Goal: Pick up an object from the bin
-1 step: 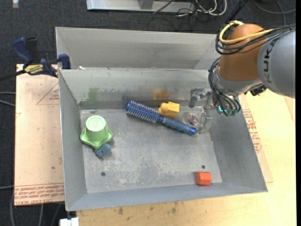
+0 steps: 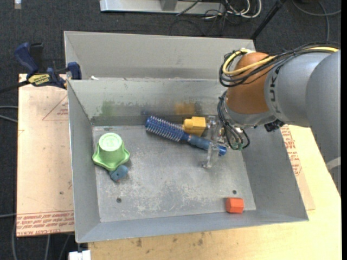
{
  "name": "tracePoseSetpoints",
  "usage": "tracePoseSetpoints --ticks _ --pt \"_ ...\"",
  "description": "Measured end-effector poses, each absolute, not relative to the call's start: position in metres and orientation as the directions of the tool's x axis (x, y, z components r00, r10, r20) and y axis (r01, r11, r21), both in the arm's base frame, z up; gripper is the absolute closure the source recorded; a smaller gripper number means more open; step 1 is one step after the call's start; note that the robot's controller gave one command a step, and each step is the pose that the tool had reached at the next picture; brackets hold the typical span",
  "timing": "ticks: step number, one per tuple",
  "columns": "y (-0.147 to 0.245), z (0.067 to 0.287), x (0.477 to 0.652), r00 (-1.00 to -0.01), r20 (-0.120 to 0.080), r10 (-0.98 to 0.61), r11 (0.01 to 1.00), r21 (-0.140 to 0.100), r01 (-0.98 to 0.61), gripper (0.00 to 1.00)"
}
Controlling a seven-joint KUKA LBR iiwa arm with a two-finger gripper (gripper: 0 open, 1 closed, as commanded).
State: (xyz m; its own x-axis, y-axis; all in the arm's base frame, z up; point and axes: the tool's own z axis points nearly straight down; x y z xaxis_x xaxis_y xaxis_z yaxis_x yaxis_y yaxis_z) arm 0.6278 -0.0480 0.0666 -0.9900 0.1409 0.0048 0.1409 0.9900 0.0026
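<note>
Where the blue hairbrush (image 2: 165, 129) lies slanted across the back right of the bin (image 2: 162, 191), its handle end sits at the tool (image 2: 214, 149) (released or clenched, I cannot tell). A yellow block (image 2: 195, 125) is just beside the brush. An orange block (image 2: 234, 205) rests near the front wall, and a green cup (image 2: 111, 150) and a small blue piece (image 2: 118, 172) lie at the left.

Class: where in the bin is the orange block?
In the camera view, the orange block lies near the lower right corner of the bin, below the claw and apart from it.
</note>
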Motion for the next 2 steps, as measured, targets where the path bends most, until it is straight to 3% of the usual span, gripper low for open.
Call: tracePoseSetpoints --ticks 1,2 --pt "-0.050 0.071 0.630 -0.990 -0.002 0.141 0.990 0.001 0.141 1.00" --pt "-0.094 0.230 0.622 -0.982 -0.011 0.190 0.982 0.000 0.190 1.00"
